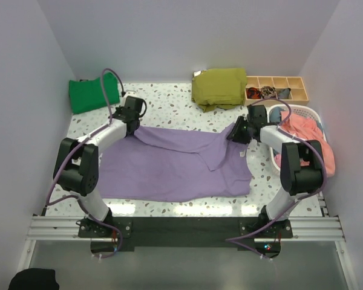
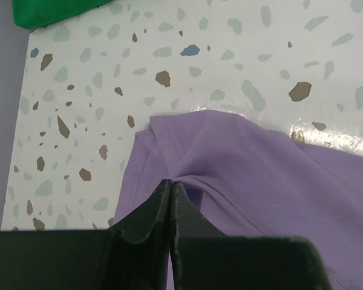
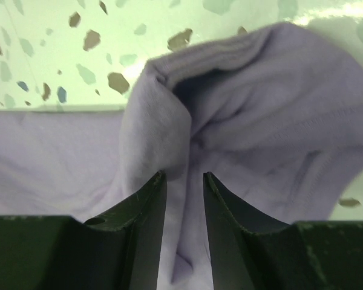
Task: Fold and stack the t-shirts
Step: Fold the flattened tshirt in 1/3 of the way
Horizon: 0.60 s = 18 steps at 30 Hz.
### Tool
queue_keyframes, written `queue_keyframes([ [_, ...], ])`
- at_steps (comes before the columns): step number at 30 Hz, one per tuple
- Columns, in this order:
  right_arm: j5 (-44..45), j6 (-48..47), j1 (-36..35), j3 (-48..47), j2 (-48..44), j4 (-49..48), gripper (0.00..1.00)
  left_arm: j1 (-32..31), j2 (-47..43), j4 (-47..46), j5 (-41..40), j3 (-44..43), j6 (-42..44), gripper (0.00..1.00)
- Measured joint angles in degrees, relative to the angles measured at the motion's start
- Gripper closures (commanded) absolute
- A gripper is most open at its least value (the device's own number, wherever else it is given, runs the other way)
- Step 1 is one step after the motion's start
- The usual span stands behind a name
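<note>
Lavender-purple cotton t-shirt (image 1: pixel 175 166) lies spread across the speckled white worktop (image 1: pixel 169 109), left hand (image 2: pixel 170 183) pinching its far-left corner, right hand (image 3: pixel 184 178) part open around bunched cloth at its far-right corner; bright green folded t-shirt (image 1: pixel 94 95) sits far left.

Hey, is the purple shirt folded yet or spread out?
Mostly spread out. The purple shirt lies flat across the table, only its far edge flapped over, pinched by the left gripper only.

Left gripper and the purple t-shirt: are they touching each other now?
Touching. The left wrist view shows the left gripper with its fingers closed on a raised fold of the purple t-shirt.
</note>
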State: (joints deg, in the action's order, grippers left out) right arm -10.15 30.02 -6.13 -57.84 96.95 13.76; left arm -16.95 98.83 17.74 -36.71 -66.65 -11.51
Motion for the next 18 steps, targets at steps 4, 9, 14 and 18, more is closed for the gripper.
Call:
queue_keyframes([
  [4, -3.0, 1.7, 0.8, 0.0, 2.4, -5.0, 0.64, 0.0, 0.3, -0.1, 1.3, 0.0, 0.0, 0.96],
  [9, -4.3, 2.4, 1.5, -0.9, 2.6, -7.9, 0.62, 0.0, 0.6, -0.3, 2.0, 0.0, 0.0, 0.96],
  [14, -4.7, 2.4, 1.8, -4.9, 4.7, -8.8, 0.59, 0.0, 1.2, -0.4, 2.5, 0.0, 0.1, 0.96],
  [18, -4.3, 2.0, 1.8, -9.0, 8.6, -8.1, 0.64, 0.0, 1.7, -0.5, 2.6, 0.0, 0.1, 0.96],
])
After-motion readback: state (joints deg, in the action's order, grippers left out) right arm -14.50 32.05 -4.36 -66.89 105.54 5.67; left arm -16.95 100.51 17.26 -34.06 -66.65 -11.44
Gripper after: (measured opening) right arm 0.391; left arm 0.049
